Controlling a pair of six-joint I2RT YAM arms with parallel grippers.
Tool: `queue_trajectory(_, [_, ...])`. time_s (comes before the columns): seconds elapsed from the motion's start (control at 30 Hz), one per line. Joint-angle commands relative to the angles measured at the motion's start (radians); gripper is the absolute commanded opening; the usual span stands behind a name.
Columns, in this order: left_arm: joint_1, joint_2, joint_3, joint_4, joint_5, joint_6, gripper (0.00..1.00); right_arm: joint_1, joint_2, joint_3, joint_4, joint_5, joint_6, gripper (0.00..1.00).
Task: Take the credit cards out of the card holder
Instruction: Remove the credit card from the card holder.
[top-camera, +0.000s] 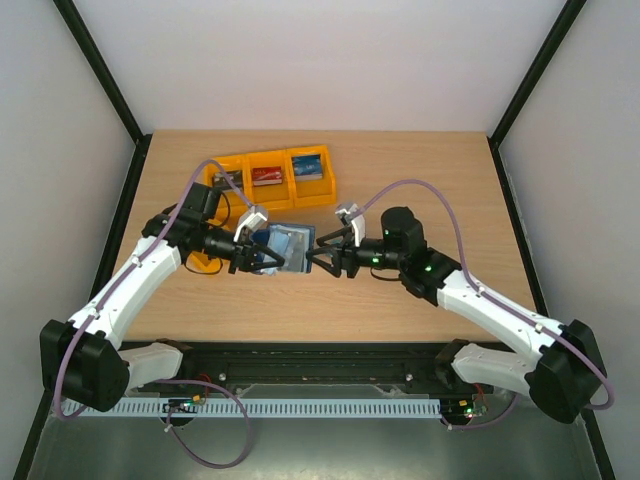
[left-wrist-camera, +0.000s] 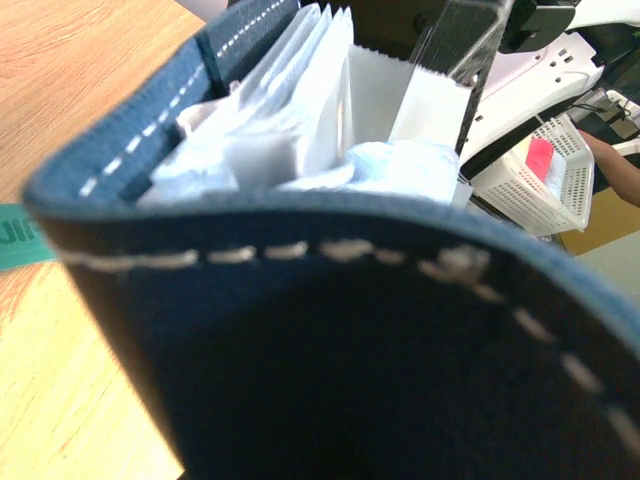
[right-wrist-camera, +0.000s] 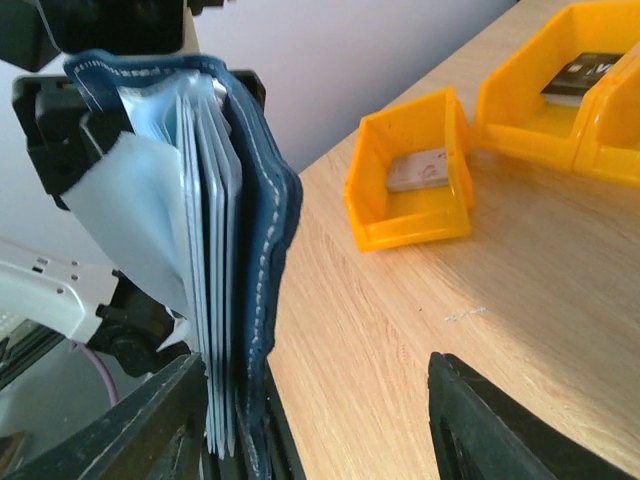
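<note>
So my left gripper (top-camera: 248, 252) is clamped on the card holder (top-camera: 285, 247), holding it up off the table (top-camera: 400, 180). The sleeves (right-wrist-camera: 215, 200) fan toward my right gripper (top-camera: 321, 255), whose jaws are spread wide right at the holder's open edge.

Main worry: those sleeves are floppy and all look alike. I could easily pinch plastic instead of a card and yank the whole holder out of my left grip. Honestly can't tell if any card is left in there.

Bins: the orange row (top-camera: 300, 192) has a dark card (top-camera: 229, 181), a red card (top-camera: 265, 177) and a blue card (top-camera: 309, 167), one per slot. The lone bin (right-wrist-camera: 410, 225) holds a pale card (right-wrist-camera: 417, 170).
</note>
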Motion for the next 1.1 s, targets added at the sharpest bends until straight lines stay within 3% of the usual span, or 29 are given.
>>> queue_trajectory(0.0, [0.003,-0.01,0.023,-0.004,0.043,0.026,0.02,0.006,0.04,0.009,0.015,-0.102,-0.005,0.6])
queue_trajectory(0.07, [0.004,-0.01,0.022,-0.004,0.041,0.026,0.02,0.012,0.046,0.012,0.006,-0.095,-0.024,0.59])
queue_trajectory(0.2, [0.003,-0.009,0.024,-0.006,0.042,0.027,0.02,0.013,0.052,0.015,-0.011,-0.052,-0.037,0.41])
queue_trajectory(0.3, [0.003,-0.007,0.022,-0.007,0.043,0.03,0.02,0.012,0.055,0.012,-0.012,-0.039,-0.034,0.36])
queue_trajectory(0.6, [0.001,-0.007,0.017,-0.009,0.041,0.035,0.02,0.045,0.127,0.083,-0.007,0.025,-0.036,0.35])
queue_trajectory(0.77, [0.002,-0.009,0.015,-0.014,0.043,0.042,0.02,0.071,0.152,0.1,0.083,-0.005,-0.01,0.36])
queue_trajectory(0.97, [0.002,-0.009,0.012,-0.006,0.039,0.036,0.02,0.076,0.138,0.075,0.147,-0.025,0.025,0.14])
queue_trajectory(1.07, [0.002,-0.01,0.007,0.014,0.028,0.013,0.15,0.075,0.117,0.062,0.149,-0.01,0.026,0.04])
